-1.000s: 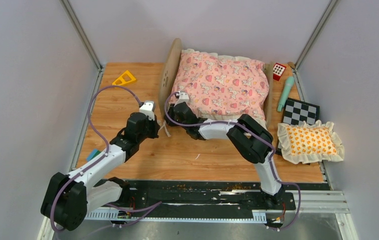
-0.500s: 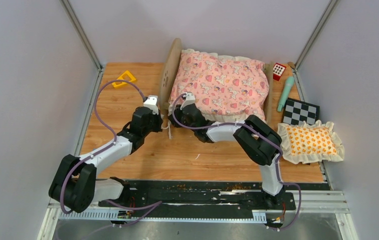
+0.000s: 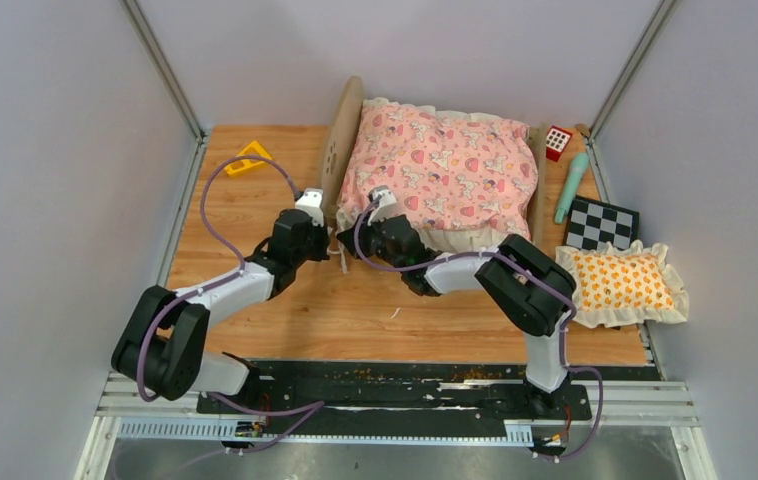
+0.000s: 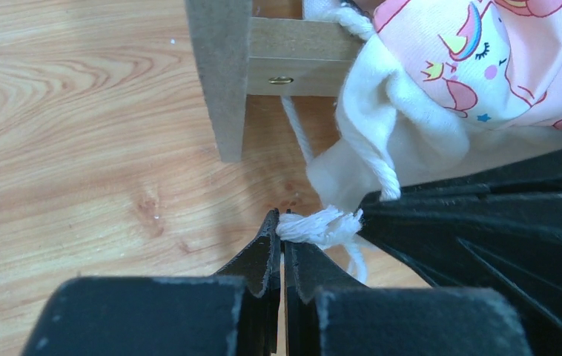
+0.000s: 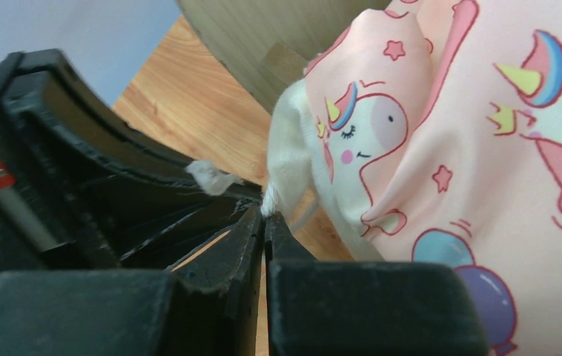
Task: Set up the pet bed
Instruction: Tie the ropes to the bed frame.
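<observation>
- The wood-grain table [image 3: 255, 300] carries the light-wood pet bed frame with rounded headboard [image 3: 343, 135] at its far middle, headboard to the left
- The pink unicorn-print ruffled quilt [image 3: 445, 165] covers the bed; its near-left corner hangs beside the headboard leg
- The right gripper [image 5: 265, 222], clenched, pinches the white twisted cord [image 4: 382, 167] running from that corner's ruffle
- The left gripper [image 4: 282, 241], clenched, nips the frayed white cord end [image 4: 315, 225] just beside the right gripper
- Judged step: tying the corner down; keep both pinches firm, pull gently and evenly, cross the cords close to the leg, and avoid dragging the quilt off or shifting the light frame
</observation>
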{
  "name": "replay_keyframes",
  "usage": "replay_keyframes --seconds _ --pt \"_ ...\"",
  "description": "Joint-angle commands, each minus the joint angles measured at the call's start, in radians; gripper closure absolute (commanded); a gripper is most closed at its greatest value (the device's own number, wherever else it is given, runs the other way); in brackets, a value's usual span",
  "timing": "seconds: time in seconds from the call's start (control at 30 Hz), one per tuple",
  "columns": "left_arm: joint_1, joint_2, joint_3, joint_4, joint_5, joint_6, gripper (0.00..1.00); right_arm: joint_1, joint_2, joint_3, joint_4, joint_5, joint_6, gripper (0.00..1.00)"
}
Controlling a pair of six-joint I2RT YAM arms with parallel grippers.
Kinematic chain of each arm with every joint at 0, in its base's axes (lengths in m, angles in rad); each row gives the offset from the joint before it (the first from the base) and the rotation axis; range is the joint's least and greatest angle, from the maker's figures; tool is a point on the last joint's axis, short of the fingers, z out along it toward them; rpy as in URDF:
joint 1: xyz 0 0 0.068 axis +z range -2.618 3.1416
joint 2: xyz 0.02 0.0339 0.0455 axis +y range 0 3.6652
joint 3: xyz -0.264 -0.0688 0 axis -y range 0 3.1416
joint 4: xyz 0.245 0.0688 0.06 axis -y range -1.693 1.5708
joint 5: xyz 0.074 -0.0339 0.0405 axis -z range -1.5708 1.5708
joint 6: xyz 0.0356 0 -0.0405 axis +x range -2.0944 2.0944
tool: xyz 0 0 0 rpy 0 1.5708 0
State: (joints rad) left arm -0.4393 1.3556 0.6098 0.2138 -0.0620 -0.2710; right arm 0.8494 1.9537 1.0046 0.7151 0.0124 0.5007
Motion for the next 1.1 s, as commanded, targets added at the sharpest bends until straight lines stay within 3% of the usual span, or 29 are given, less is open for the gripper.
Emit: replay_keyframes --seconds 0.0,0.33,0.8,1.07 --pt "-0.006 0.035 0.056 0.055 0.033 0.04 1.0 -0.004 -0.059 -0.031 0.147 -0.042 -0.049 0.97" --pt "-0.007 0.064 0.06 0.053 0.045 0.059 1.0 -0.006 -0.11 -0.092 0.201 -0.013 -0.046 1.0" --pt "-0.006 0.024 -0.022 0.062 0.056 0.03 1.0 -0.013 -0.155 -0.095 0.114 0.057 0.006 1.0" --pt "-0.008 0.007 -0.048 0.151 0.165 0.059 1.0 -0.013 -0.15 -0.082 0.103 0.019 0.009 1.0"
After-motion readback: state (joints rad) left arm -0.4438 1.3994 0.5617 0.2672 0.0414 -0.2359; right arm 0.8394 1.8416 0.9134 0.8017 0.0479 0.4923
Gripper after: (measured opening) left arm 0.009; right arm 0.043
